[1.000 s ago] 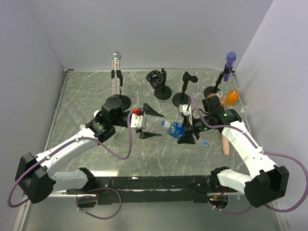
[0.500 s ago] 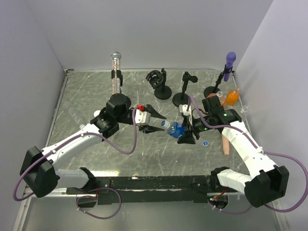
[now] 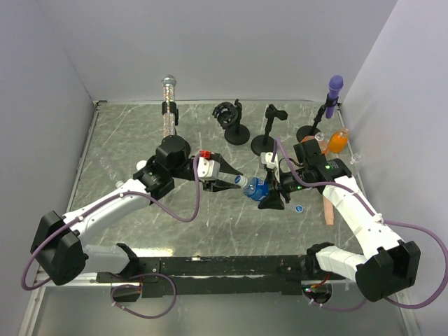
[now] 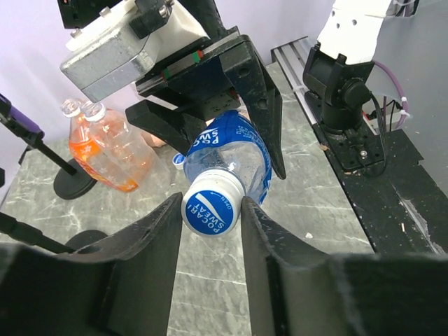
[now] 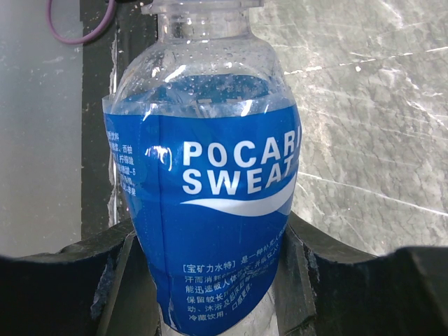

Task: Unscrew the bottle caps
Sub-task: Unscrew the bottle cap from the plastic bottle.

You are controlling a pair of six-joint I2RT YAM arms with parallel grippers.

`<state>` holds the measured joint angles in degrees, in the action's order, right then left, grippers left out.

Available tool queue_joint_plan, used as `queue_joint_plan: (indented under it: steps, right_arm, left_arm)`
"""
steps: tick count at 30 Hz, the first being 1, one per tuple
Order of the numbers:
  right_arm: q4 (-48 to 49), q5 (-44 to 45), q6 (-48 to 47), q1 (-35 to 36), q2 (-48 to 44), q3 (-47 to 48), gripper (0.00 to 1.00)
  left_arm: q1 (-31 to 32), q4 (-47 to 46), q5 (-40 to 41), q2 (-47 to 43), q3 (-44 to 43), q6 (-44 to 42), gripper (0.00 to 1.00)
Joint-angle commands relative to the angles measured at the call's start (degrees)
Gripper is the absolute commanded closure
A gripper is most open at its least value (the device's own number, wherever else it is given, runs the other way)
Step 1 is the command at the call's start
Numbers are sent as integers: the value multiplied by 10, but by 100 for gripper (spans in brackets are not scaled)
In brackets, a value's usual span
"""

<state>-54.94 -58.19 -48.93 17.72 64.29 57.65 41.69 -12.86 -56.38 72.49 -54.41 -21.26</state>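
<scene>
My right gripper (image 3: 269,190) is shut on a blue-labelled bottle (image 3: 255,187), holding it tilted above the table with its neck pointing left. Its blue label (image 5: 210,196) fills the right wrist view between the two black fingers (image 5: 318,280). The blue bottle cap (image 4: 213,211) faces the left wrist camera, and my left gripper (image 4: 213,218) is closing on it, one finger at each side. Two orange bottles (image 4: 108,147) with clear caps stand at the right wall (image 3: 337,142). A loose blue cap (image 3: 298,208) lies on the table beside the right arm.
A silver glitter microphone (image 3: 168,105) on a stand is at the back left. Two black stands (image 3: 234,122) (image 3: 269,133) are at the back middle, and a purple microphone (image 3: 335,87) at the back right. A peach-coloured stick (image 3: 328,210) lies near the right arm.
My left arm has swung right to the bottle's neck and its jaws are closing from wide open onto the cap. The right arm and the bottle have stayed still.
</scene>
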Motion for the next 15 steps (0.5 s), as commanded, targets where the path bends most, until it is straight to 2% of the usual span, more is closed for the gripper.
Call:
queue_joint_plan:
  steps: [1,7,10,11,13,15]
  right_arm:
    - [3,-25,-11,3,-6,6,73]
    - [4,-21,-10,3,-7,4,73]
    - [5,-22,-10,3,-5,4,73]
    - [4,-23,-11,3,-2,4,73]
    - [3,-22,-12,3,1,7,73]
    - [1,-23,-13,3,4,10,73]
  left_arm:
    - [1,-21,-25,5,-27,18,59]
    - [1,-2,-4,-3,-32,88,74]
    - [2,-4,26,-12,-32,188,88]
    - [5,-4,51,-15,-32,258,91]
    - [7,19,92,-17,-44,334,99]
    - [11,87,166,-16,-70,412,99]
